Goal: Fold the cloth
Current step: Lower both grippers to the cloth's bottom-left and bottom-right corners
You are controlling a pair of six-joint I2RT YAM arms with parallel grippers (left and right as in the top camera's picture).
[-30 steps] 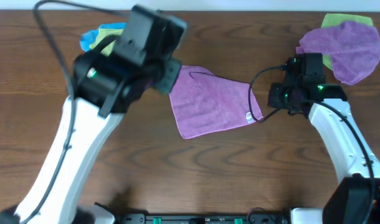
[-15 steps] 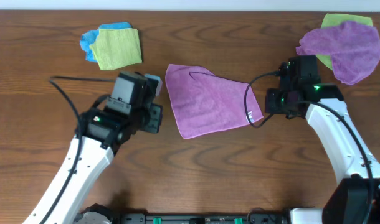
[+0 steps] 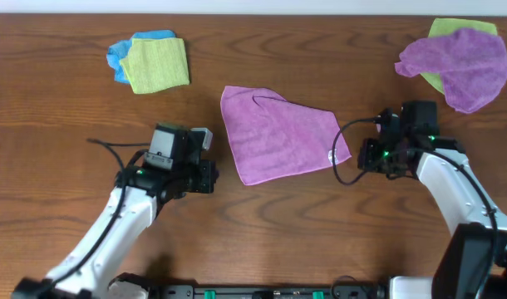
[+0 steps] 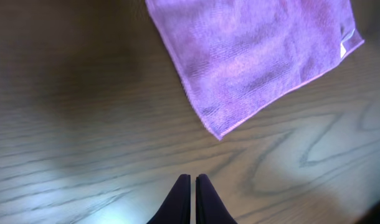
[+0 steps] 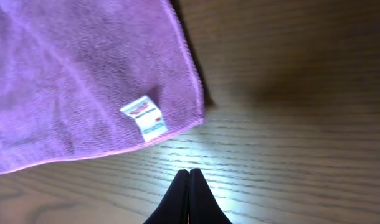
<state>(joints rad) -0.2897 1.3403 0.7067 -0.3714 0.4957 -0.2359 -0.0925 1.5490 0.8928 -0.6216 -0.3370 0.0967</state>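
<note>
Mid-table lies the cloth (image 3: 278,137), spread open, white tag (image 5: 145,118) at 3 o'clock. Left gripper (image 4: 191,179), off its 7 o'clock corner, and right gripper (image 5: 189,174), beside the tag, are each pinched shut, empty. At 2 o'clock a violet cloth (image 3: 457,62) hides most of a lime-green cloth (image 3: 465,25).

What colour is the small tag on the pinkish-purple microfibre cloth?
White, with coloured print; the tag shows best in right wrist view.

Overhead: high, looked straight down on my tabletop (image 3: 262,232). Left wrist, right wrist: each looked down past my fingers (image 4: 179,202), close above it. All three shared the cloth (image 3: 278,137).
</note>
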